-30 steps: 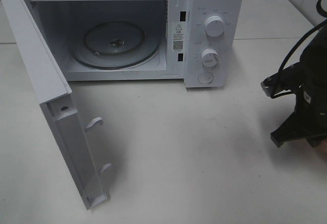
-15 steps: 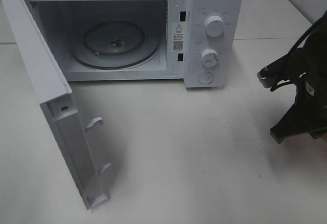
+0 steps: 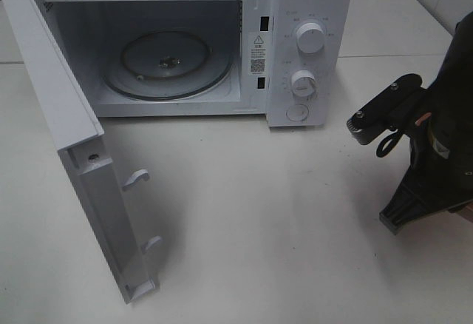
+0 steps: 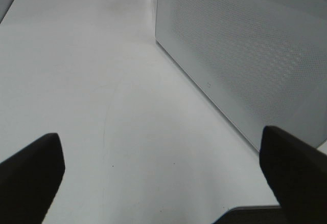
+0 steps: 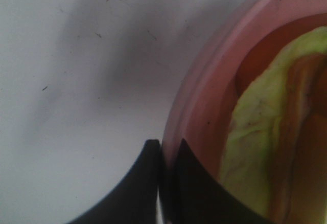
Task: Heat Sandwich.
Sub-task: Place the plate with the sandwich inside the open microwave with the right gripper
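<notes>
Now R fingers are clamping rim of round pink plate, sparing the yellow-green-filled sandwich; L fingers are hanging apart.

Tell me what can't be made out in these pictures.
sandwich: right wrist view, blurred and cut off by the frame edge; bread only partly seen.
pink plate: same view, only part of its rim; in the high view the right arm and frame edge hide it.
dial markings: high view, too small.

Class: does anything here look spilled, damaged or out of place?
Nothing stands out. The microwave door is open, the glass turntable lies flat and bare, and the right gripper pinches the pink plate holding the sandwich.
</notes>
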### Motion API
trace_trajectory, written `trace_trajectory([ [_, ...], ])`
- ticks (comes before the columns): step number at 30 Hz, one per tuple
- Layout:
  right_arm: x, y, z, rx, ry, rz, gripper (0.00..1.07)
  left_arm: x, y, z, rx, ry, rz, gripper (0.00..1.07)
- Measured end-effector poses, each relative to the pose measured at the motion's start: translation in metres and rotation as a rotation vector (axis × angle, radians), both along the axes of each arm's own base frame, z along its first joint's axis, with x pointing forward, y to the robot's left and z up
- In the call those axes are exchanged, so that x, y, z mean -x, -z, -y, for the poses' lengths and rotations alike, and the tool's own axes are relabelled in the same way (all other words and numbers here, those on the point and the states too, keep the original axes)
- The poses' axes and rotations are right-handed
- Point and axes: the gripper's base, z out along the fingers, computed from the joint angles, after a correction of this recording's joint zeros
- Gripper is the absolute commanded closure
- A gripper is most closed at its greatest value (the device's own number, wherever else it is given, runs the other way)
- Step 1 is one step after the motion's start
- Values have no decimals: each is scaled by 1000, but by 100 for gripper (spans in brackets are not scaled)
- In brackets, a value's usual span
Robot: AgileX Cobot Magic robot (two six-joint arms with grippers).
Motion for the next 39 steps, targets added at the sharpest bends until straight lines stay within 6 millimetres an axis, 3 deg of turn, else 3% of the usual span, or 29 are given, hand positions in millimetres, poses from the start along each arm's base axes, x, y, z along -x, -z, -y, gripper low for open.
trace_trajectory([
  [11, 30, -8, -14, -2, -133, 10, 107, 0, 0, 0, 0, 0, 0, 10],
  [23, 66, -19, -35, 35, -431, -25, 107, 0, 0, 0, 0, 0, 0, 10],
  [39, 73, -19, -52, 79, -825, -66, 106, 0, 0, 0, 0, 0, 0, 10],
])
